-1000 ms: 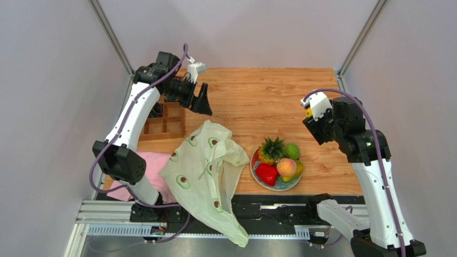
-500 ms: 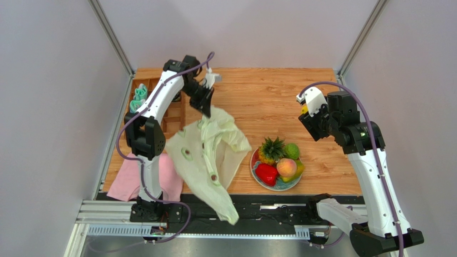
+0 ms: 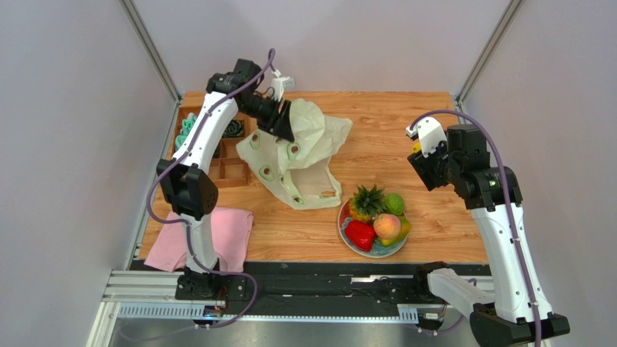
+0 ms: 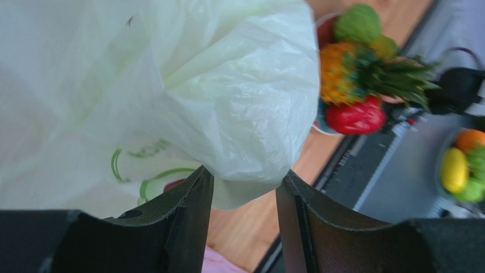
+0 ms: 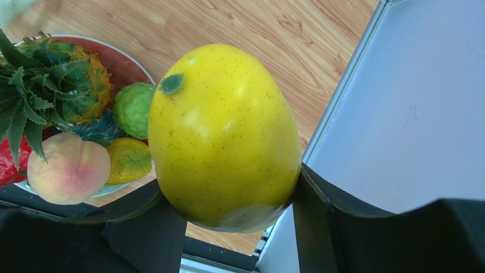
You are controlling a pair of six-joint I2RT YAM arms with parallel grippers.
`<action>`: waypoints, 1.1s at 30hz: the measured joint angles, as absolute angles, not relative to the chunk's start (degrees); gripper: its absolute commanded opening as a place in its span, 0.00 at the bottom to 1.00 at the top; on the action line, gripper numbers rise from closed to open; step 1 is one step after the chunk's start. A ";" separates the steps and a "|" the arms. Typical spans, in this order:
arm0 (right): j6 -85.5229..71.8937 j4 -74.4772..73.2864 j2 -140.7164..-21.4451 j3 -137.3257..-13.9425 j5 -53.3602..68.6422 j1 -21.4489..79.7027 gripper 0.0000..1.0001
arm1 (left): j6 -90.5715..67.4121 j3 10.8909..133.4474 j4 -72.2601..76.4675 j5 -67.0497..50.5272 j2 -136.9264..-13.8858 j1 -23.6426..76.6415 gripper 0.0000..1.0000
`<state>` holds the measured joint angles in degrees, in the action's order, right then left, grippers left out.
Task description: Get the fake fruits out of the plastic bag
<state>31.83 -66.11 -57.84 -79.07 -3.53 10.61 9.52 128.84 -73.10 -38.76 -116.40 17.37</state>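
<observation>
Your left gripper has hauled the plastic bag just up-left of the plate, jaws half open around slack film. Your right gripper clamps the mango right of the plate, so the bag seems emptied.

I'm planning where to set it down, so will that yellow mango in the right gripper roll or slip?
Probably rolls: the mango is egg-shaped with no flat side showing. Possibly slippery: its skin looks smooth and glossy.
</observation>
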 measured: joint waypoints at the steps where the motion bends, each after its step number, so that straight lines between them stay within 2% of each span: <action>1: 31.73 -66.08 -57.41 -78.59 -3.60 10.37 0.02 | 9.72 123.68 -72.10 -42.22 -114.30 17.30 0.55; 2: 31.70 -66.00 -56.97 -78.00 -3.62 10.28 0.02 | 10.02 119.31 -72.01 -44.95 -112.27 17.41 0.55; 4: 31.57 -66.11 -55.57 -75.99 -3.64 10.04 0.02 | 11.33 109.67 -71.90 -50.28 -107.11 18.68 0.66; 6: 31.27 -66.65 -54.76 -74.67 -3.57 9.93 0.02 | 12.53 102.41 -71.61 -52.66 -102.98 21.52 0.66; 7: 31.18 -67.05 -54.63 -74.35 -3.53 9.80 0.02 | 12.32 97.93 -69.65 -52.45 -100.57 23.92 0.70; 9: 30.96 -67.26 -54.74 -74.19 -3.53 9.50 0.01 | 9.26 90.24 -64.36 -50.06 -97.08 27.44 0.71; 13: 30.52 -67.22 -55.02 -74.19 -3.51 8.67 0.02 | 4.51 86.43 -58.67 -42.37 -95.70 27.49 0.70; 15: 30.17 -67.22 -55.05 -74.19 -3.38 8.16 0.02 | 2.39 90.61 -57.17 -38.24 -97.01 23.81 0.72; 17: 29.80 -67.18 -55.02 -74.19 -3.07 7.68 0.02 | 0.99 98.87 -56.45 -34.74 -99.81 19.42 0.83; 18: 29.67 -67.09 -55.05 -74.17 -2.90 7.42 0.02 | 0.32 104.95 -55.40 -33.32 -102.24 16.78 0.95; 22: 28.86 -66.81 -55.16 -73.84 -2.02 6.63 0.02 | -1.17 132.40 -52.40 -30.13 -113.06 9.37 0.98; 23: 28.67 -66.67 -55.29 -73.84 -1.85 6.46 0.02 | -1.58 137.19 -52.05 -29.63 -114.56 8.40 0.97; 24: 28.51 -66.54 -55.33 -73.84 -1.78 6.31 0.02 | -1.93 139.65 -51.42 -29.65 -114.87 8.08 0.91; 27: 28.27 -66.39 -55.40 -73.84 -1.61 5.98 0.02 | -2.46 136.07 -49.98 -34.98 -111.26 9.72 0.81; 30: 28.27 -65.78 -55.05 -73.41 -1.78 5.56 0.02 | -2.17 119.70 -48.69 -46.28 -103.24 14.70 0.65; 32: 28.27 -65.63 -54.54 -72.38 -2.04 5.28 0.02 | -0.40 107.00 -50.46 -53.36 -98.70 19.66 0.60; 33: 28.27 -65.67 -54.30 -71.92 -2.09 5.15 0.02 | 0.86 101.71 -51.44 -56.51 -97.71 22.11 0.53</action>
<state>28.27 -65.67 -54.30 -71.92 -2.09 5.15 0.86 101.71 -51.44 -56.51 -97.71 22.11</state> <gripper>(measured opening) 0.604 0.640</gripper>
